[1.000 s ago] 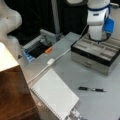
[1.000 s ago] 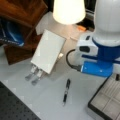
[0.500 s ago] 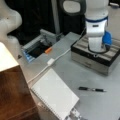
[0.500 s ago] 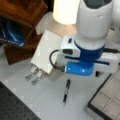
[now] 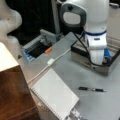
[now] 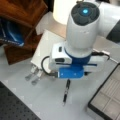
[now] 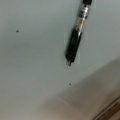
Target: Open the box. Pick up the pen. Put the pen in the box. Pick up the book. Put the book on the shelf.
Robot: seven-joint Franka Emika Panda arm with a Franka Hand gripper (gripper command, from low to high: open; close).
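Tool visible, open; arm has swung from box [image 5: 100, 62], already open, to above pen [image 6: 66, 91]. Pen on desk [image 5: 100, 105], 3 o'clock of book [image 5: 53, 96], ungrasped.

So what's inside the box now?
In a front view the box stands open, showing grey padded compartments with nothing in them. Part of it runs off the picture, so that part stays unseen. The pen lies on the table outside it, near the arm.
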